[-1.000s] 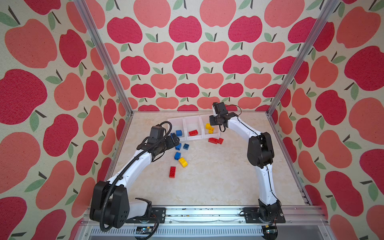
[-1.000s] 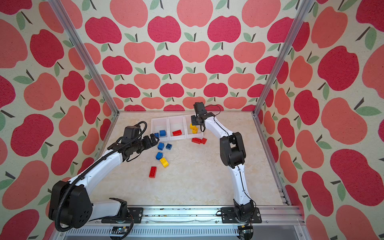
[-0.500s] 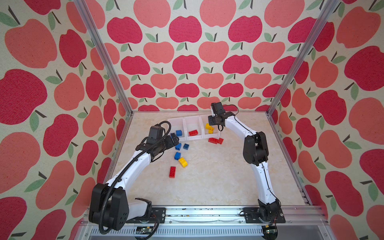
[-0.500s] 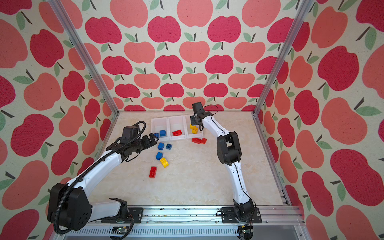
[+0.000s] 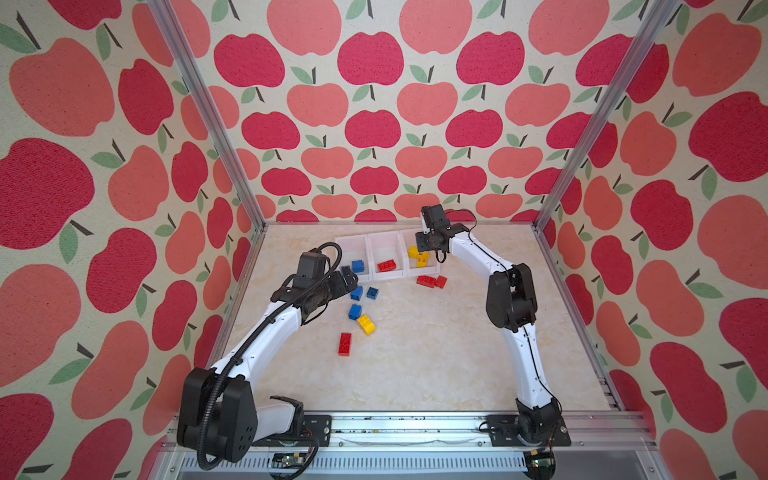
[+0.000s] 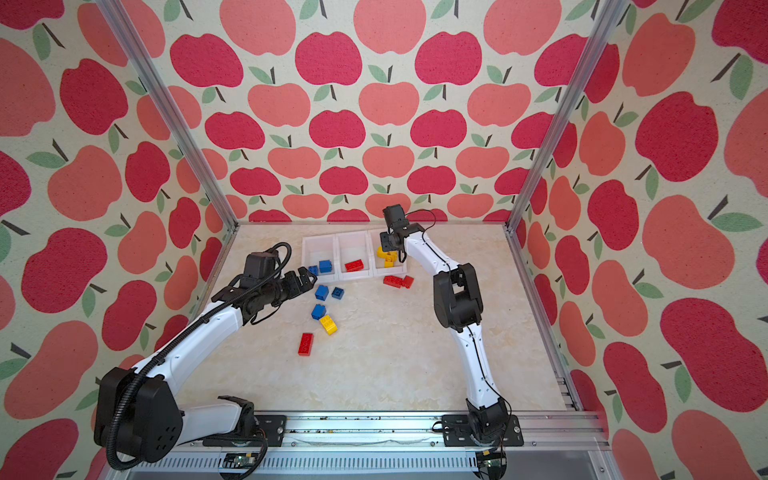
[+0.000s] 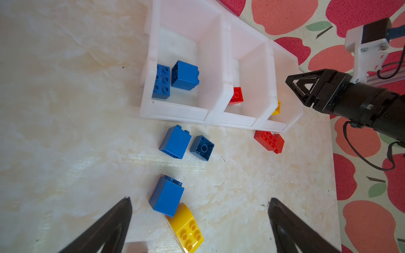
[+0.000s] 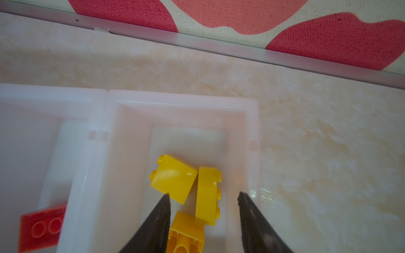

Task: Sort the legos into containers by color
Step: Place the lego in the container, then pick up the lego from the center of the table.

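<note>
Legos [image 5: 355, 293], studded red, blue and yellow plastic bricks, dot the cream marbled counter [image 5: 415, 353] and white plastic containers [image 7: 179, 111]; apple-print walls [image 5: 374, 124] surround. Left hand [image 7: 199, 199] gapes empty; right hand [image 8: 203, 194] stands parted, empty.

Bright even light, soft shadows, mild glare

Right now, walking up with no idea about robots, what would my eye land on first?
The loud apple-print walls grab you first, boxing in a pale marble-look tabletop. At its far edge, three white bins keep blue, red and yellow Lego bricks apart, with loose bricks scattered in front. Two white-and-black arms reach in; the right end effector hangs open over the yellow bricks.
</note>
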Robot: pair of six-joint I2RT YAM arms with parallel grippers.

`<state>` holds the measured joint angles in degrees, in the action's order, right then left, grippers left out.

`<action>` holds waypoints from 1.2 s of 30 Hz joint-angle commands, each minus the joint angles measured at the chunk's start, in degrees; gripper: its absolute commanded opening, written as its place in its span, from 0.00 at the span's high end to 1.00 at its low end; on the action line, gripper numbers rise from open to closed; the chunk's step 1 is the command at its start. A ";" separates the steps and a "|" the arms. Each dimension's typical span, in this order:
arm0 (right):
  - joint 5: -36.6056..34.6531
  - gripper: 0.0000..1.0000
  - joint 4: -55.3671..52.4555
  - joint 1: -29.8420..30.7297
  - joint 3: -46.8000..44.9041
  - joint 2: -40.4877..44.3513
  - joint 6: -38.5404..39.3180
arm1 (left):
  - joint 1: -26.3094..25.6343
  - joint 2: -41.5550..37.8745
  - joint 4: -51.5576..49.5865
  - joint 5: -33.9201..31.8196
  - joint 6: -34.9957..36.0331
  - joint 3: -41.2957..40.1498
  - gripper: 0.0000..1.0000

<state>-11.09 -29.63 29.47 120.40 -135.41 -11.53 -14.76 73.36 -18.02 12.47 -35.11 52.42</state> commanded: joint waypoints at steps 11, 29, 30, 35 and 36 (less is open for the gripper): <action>0.42 0.31 2.00 1.72 -14.52 15.79 -0.86 | -0.15 -3.20 -5.32 -0.67 0.29 -1.43 0.01; 6.84 0.17 6.00 15.61 -37.43 31.12 -5.06 | 1.08 -6.95 -5.96 -0.06 -1.71 -5.96 0.01; 7.32 0.17 6.39 16.98 -37.94 30.96 -5.46 | 1.36 -7.32 -5.97 0.10 -1.86 -6.31 0.01; 9.01 0.17 7.60 22.82 -37.99 28.28 -6.91 | 3.13 -9.33 -5.91 1.04 -2.23 -8.05 0.01; 9.32 0.17 7.72 24.05 -37.52 27.42 -6.93 | 3.56 -9.77 -5.99 1.22 -2.33 -8.36 0.01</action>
<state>-3.73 -23.42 51.48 82.56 -106.41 -16.64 -12.12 65.06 -23.09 12.73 -36.62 45.28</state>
